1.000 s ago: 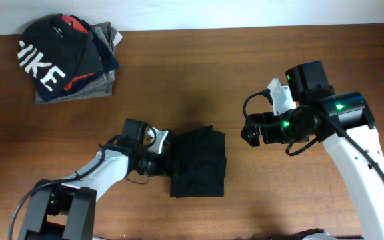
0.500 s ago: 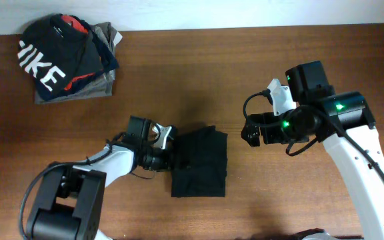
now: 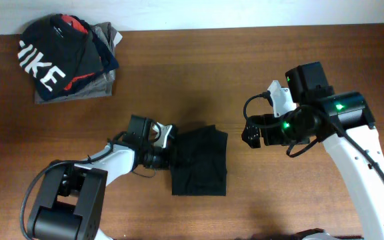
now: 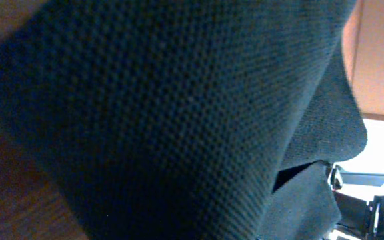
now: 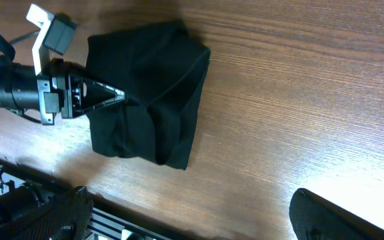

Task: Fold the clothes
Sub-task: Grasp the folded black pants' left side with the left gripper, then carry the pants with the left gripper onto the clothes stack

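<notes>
Jaws of the left gripper [image 5: 115, 95] sit at the left edge of the black leggings [image 3: 200, 163], pinching the cloth; fabric fills the left wrist view. Folded into a rough rectangle, the leggings lie on the wooden table [image 3: 179, 80]. Near their right side hangs the right gripper [image 3: 250, 133], its jaws open. A pile of folded garments [image 3: 65, 60] lies well apart from the leggings, beyond their left side.
</notes>
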{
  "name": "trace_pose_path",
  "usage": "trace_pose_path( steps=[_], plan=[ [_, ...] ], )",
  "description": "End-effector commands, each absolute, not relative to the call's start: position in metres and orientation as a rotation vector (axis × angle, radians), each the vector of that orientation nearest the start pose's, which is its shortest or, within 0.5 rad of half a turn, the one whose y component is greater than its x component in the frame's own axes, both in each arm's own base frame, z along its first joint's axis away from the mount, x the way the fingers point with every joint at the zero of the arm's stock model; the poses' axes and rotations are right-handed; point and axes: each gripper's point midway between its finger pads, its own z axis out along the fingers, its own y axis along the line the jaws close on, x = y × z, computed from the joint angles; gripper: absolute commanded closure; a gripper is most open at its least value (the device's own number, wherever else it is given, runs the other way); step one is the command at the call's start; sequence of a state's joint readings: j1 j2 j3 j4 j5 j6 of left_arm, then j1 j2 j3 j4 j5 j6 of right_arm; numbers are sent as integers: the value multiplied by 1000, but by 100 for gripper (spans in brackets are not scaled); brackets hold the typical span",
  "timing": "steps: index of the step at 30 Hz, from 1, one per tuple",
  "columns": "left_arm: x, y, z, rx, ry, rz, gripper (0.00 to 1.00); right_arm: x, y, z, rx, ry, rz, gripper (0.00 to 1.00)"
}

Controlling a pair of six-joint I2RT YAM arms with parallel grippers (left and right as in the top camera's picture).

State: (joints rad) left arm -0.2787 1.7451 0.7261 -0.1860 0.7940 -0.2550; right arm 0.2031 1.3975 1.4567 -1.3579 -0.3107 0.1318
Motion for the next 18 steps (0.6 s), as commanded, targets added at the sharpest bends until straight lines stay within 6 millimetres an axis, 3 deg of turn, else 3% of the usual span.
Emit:
trace_pose_path(
  steps=[1, 6, 11, 16, 18],
  plan=[
    [310, -209, 39, 296, 2644, -1143, 100, 264, 104, 226, -151, 2861, 497, 1],
    [360, -195, 68, 330, 2611, -855, 100, 261, 98, 223, -140, 2882, 447, 1],
    [411, -173, 112, 366, 2500, -633, 100, 258, 95, 221, -134, 2899, 425, 1],
    [460, -143, 155, 295, 2343, -503, 100, 258, 95, 221, -134, 2901, 425, 1],
    [480, -122, 173, 253, 2267, -448, 100, 257, 95, 221, -134, 2905, 424, 1]
  ],
)
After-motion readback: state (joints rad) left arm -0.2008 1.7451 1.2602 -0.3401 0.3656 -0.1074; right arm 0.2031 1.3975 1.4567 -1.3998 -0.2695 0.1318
